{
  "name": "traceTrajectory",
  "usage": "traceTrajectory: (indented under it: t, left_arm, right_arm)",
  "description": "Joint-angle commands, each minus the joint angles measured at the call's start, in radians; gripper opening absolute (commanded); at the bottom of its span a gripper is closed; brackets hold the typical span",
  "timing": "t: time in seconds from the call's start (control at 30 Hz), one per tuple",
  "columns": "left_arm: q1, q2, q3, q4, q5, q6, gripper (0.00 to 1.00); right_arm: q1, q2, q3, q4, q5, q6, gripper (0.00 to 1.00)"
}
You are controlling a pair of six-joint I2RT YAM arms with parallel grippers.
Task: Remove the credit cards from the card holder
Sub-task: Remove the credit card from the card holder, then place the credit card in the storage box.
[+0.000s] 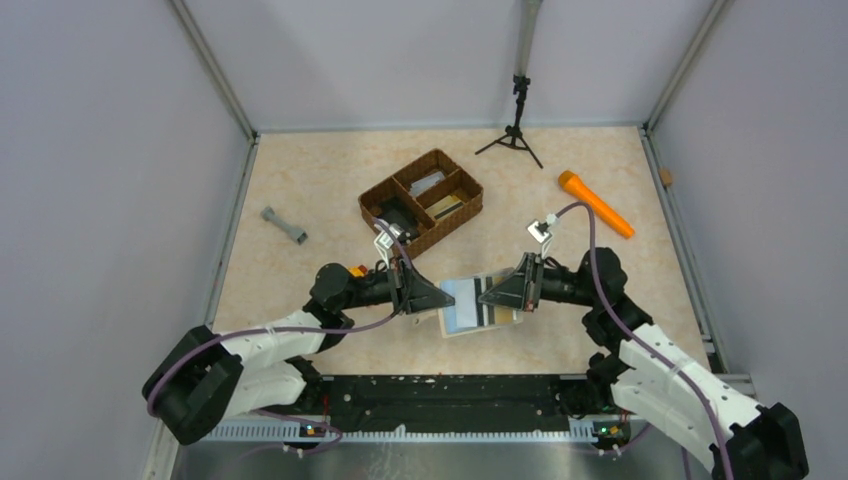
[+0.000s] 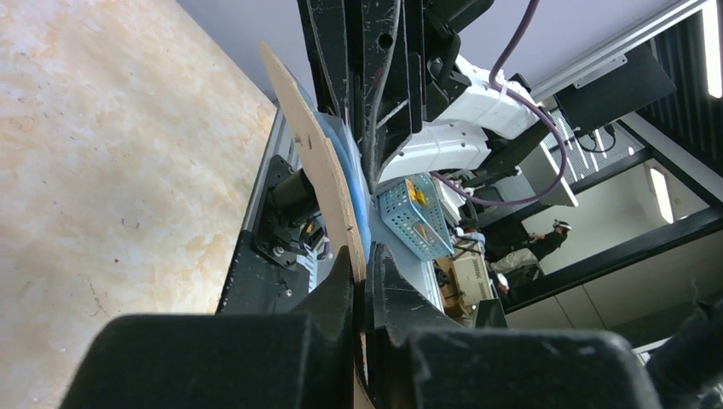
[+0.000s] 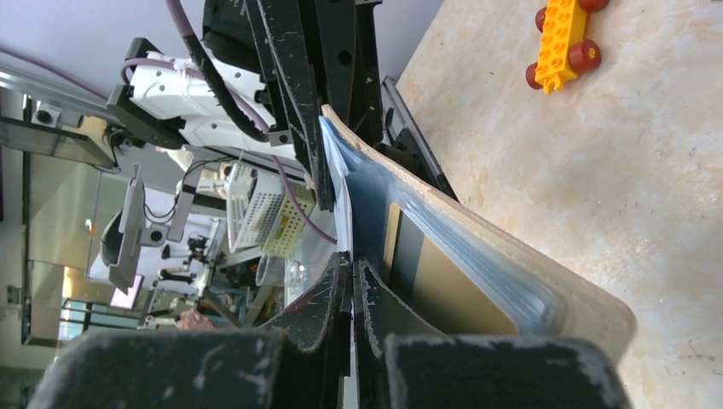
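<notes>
Marbled beige table (image 1: 300, 290), grey walls (image 1: 100, 150). The left gripper (image 1: 450, 297) and right gripper (image 1: 482, 297) clamp the card holder (image 1: 462, 318) between them; credit cards (image 3: 443, 290) partly hidden in sleeves.

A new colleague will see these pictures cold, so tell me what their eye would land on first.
First, the two arms meeting at the near middle of the table: the left gripper and right gripper each pinch the opened card holder, its pale blue inside showing a tan credit card in its pocket. Next, the brown wicker tray just behind, and the bright orange stick to its right.
</notes>
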Motion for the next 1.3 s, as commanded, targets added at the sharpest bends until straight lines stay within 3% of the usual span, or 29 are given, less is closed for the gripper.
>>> traceTrajectory:
  t: [0.0, 0.2, 0.37, 0.57, 0.7, 0.83, 1.27]
  left_arm:
    - [0.001, -0.052, 0.031, 0.006, -0.004, 0.035, 0.00]
    - [0.014, -0.095, 0.032, -0.087, -0.015, 0.077, 0.00]
    - [0.087, -0.202, 0.038, -0.301, -0.027, 0.114, 0.00]
    - [0.191, -0.411, 0.155, -0.917, -0.182, 0.313, 0.00]
    - [0.238, -0.493, 0.229, -1.158, -0.283, 0.354, 0.00]
    - [0.252, -0.544, 0.338, -1.435, -0.486, 0.393, 0.00]
    - [0.255, -0.629, 0.542, -1.693, -0.794, 0.563, 0.00]
  right_arm:
    - [-0.047, -0.018, 0.014, 0.030, -0.049, -0.012, 0.00]
    - [-0.072, -0.021, 0.033, -0.030, -0.055, -0.049, 0.00]
    - [-0.118, -0.020, 0.036, -0.104, -0.012, -0.087, 0.00]
    - [-0.127, 0.001, 0.003, -0.082, 0.103, -0.048, 0.00]
    - [-0.126, 0.023, -0.006, -0.017, 0.209, 0.021, 0.00]
    - [-0.125, 0.075, 0.004, 0.071, 0.342, 0.105, 0.00]
    - [-0.063, 0.521, 0.269, 0.203, 0.608, 0.248, 0.00]
